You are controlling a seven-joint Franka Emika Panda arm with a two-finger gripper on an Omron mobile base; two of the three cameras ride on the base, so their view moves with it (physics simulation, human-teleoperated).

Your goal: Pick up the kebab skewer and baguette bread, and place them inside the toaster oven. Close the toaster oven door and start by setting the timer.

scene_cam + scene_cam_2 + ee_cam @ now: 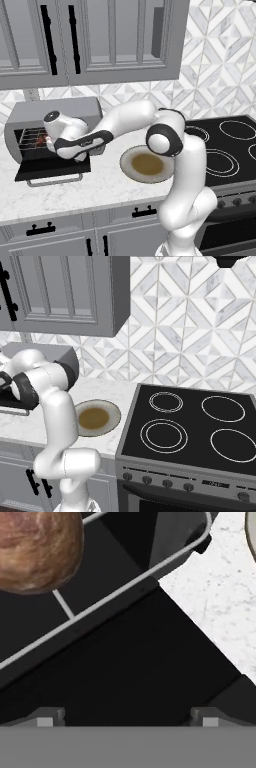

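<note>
The toaster oven (50,114) stands at the back left of the counter with its door (52,169) dropped open. On the rack inside lies the dark red kebab skewer (41,140). In the hand view the tan-brown end of the baguette bread (37,547) rests on the wire rack (115,594), up and to the left of my fingers. My gripper (127,719) hovers over the dark glass of the door (125,672), just in front of the rack. It is open, with nothing between its fingertips (50,717). From the left base view the hand (55,144) reaches into the oven mouth.
A round beige plate (145,164) with a brown centre sits on the marble counter (105,187) right of the oven, also seen as the plate (95,417). A black stovetop (195,426) lies further right. Grey wall cabinets (100,35) hang above the oven.
</note>
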